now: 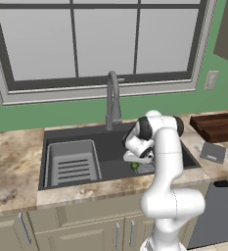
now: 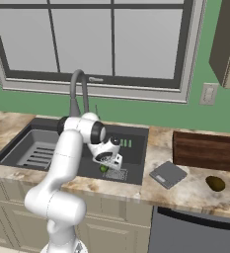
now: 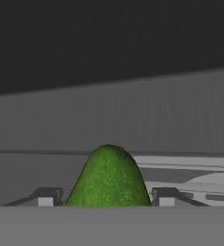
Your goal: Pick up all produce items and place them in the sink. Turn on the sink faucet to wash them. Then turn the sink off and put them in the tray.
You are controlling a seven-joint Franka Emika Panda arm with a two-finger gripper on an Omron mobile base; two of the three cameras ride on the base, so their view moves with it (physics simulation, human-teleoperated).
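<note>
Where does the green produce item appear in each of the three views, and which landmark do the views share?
Left base view: green item low in the sink, just under the gripper, left of the drain grate.
Right base view: green item under the gripper, left of the grate.
Hand view: green item bottom centre, between the fingertips.
Shared landmark: the drain grate.

Glossy white rounded arm [image 1: 167,162]; dark joints; bulbous white base segment.

Bright green pebbly produce item [image 3: 108,178] sits low in the dark grey sink basin [image 1: 110,147] beside the drain; dark brown one [image 2: 214,183] lies on the counter near the reddish-brown wooden tray [image 2: 205,150].
</note>
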